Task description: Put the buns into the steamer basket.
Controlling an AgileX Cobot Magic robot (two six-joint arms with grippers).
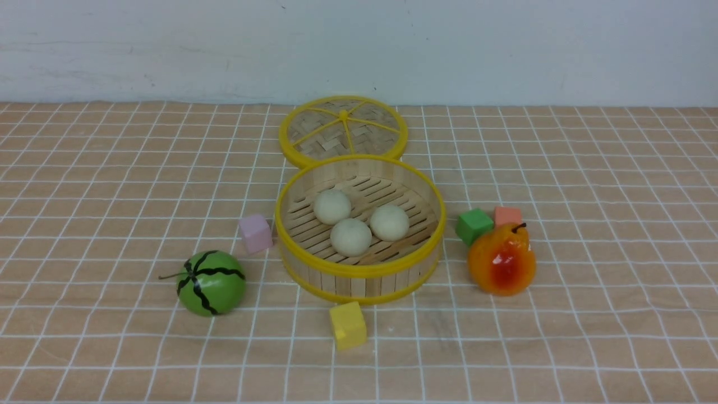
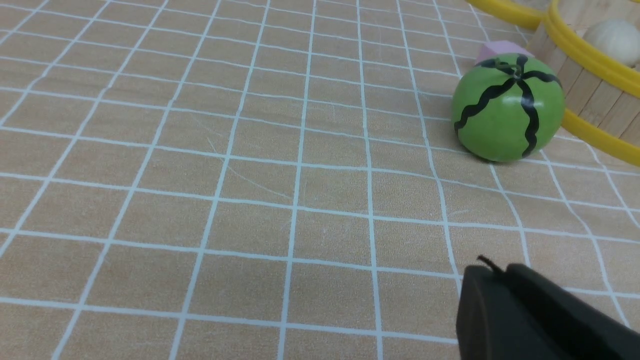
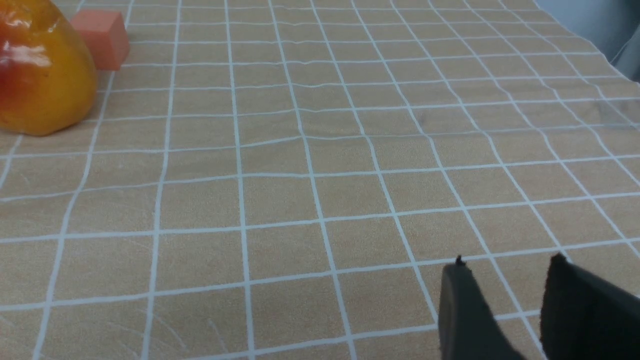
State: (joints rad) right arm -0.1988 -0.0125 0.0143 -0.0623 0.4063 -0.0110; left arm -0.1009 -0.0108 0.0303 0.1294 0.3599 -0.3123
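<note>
The steamer basket stands at the table's middle. Three cream-white buns lie on its slatted floor: one far left, one right, one near. Neither gripper shows in the front view. In the left wrist view the left gripper is shut and empty, well above bare cloth, well short of the green melon; the basket wall and one bun show beyond it. In the right wrist view the right gripper is open and empty over bare cloth, far from the basket.
A woven lid with yellow spokes lies behind the basket. A green striped melon and pink cube sit left of it, a yellow cube in front, a green cube, orange cube and orange pear right.
</note>
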